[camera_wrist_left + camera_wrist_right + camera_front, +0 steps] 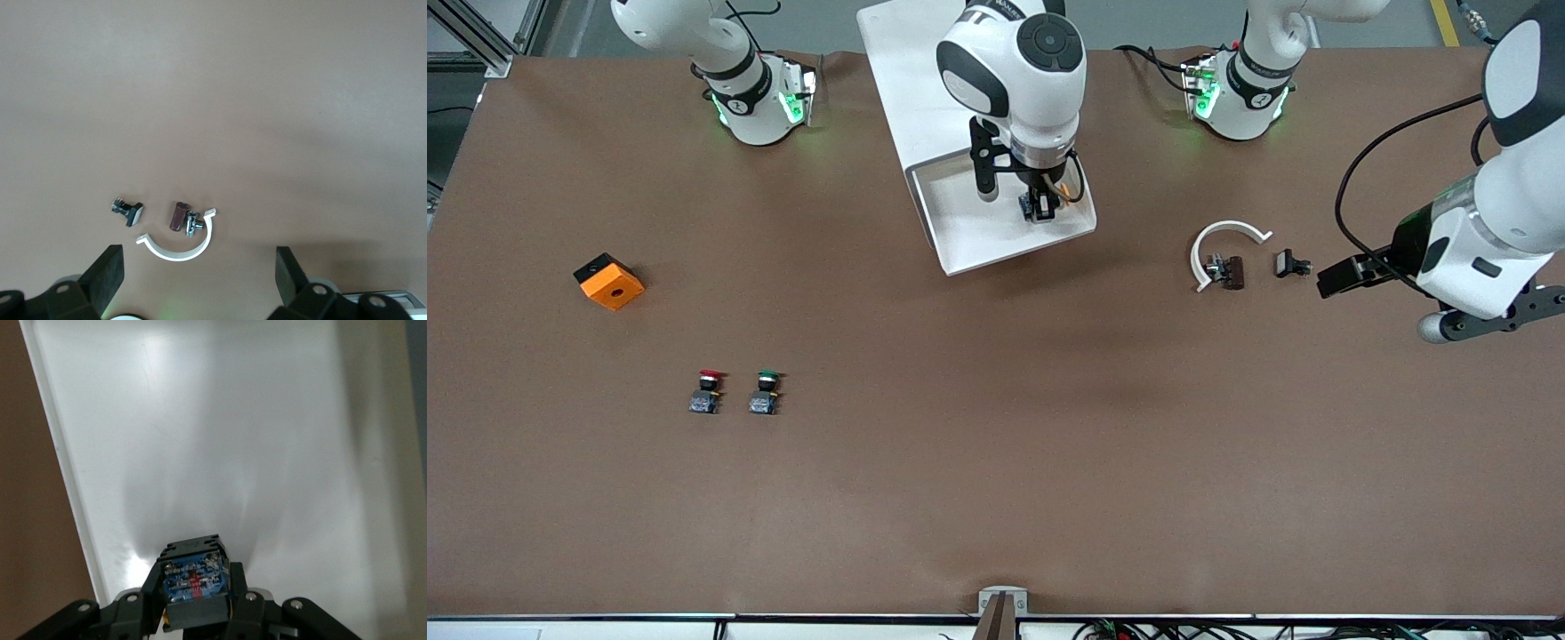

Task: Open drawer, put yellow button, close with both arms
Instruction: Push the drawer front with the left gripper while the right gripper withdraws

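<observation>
The drawer (969, 233) is pulled out of the white cabinet (911, 80), and its white tray (200, 440) shows. My right gripper (1040, 209) hangs over the tray and is shut on the yellow button (1041, 204). In the right wrist view the button's blue base (193, 577) faces the tray between the fingers (143, 590), and only a sliver of yellow shows. My left gripper (1343, 276) is open and empty above the table toward the left arm's end. In the left wrist view its fingers (107, 273) stand wide apart.
A white C-shaped clip (1223, 244), a brown part (1232, 272) and a small black part (1291, 263) lie under and beside the left gripper. A red-capped button (707, 391), a green-capped button (765, 391) and an orange block (609, 281) lie toward the right arm's end.
</observation>
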Available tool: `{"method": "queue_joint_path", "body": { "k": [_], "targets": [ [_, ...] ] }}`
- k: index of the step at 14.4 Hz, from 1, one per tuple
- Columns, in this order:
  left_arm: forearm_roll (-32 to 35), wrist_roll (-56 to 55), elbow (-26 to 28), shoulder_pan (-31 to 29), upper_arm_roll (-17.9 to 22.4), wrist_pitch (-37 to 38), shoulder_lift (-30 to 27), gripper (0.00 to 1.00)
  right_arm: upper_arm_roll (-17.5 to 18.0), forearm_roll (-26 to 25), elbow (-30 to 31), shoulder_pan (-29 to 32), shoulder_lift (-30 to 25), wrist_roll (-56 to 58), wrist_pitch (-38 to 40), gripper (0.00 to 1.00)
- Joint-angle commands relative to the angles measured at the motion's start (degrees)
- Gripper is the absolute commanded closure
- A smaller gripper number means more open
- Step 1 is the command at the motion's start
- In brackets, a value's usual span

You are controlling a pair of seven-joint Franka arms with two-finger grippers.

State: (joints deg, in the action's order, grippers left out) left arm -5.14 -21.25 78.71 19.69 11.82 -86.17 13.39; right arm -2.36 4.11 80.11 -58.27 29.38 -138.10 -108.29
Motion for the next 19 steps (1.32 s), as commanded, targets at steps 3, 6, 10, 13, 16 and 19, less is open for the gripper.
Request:
{"method": "queue_joint_path", "body": {
  "k": [3, 6, 10, 13, 16, 19],
  "targets": [
    [1.1, 0.8, 17.7, 0.4, -4.7, -16.4, -8.1, 0.0, -0.4, -0.7, -2.1, -0.5, 1.0, 1.2, 1.5, 0.0],
    [1.1, 0.3, 20.3, 0.9, -7.2, -19.9, -7.7, 0.0, -0.4, -0.2, -2.8, 0.7, 0.9, 6.3, 3.9, 0.0],
    [1.2, -2.1, 24.2, 0.9, -12.2, -24.6, -7.1, 0.0, -0.3, 4.6, -9.6, 5.9, 0.4, 24.8, 14.6, 0.0],
    [1.2, -9.0, 25.9, 1.2, -16.6, -26.9, -5.7, 0.0, -0.2, 5.7, -11.7, 11.2, -0.8, 35.5, 19.5, 0.0],
    [1.4, -18.3, 25.6, 4.4, -19.6, -30.0, -2.1, 0.0, -0.2, 6.1, -11.7, 17.1, -2.3, 49.1, 24.0, 0.0],
    [6.4, -23.5, 25.0, 8.4, -19.7, -32.2, 1.1, 0.0, -0.8, 5.7, -11.7, 22.1, -3.0, 64.0, 28.9, 0.0]
  ]
}}
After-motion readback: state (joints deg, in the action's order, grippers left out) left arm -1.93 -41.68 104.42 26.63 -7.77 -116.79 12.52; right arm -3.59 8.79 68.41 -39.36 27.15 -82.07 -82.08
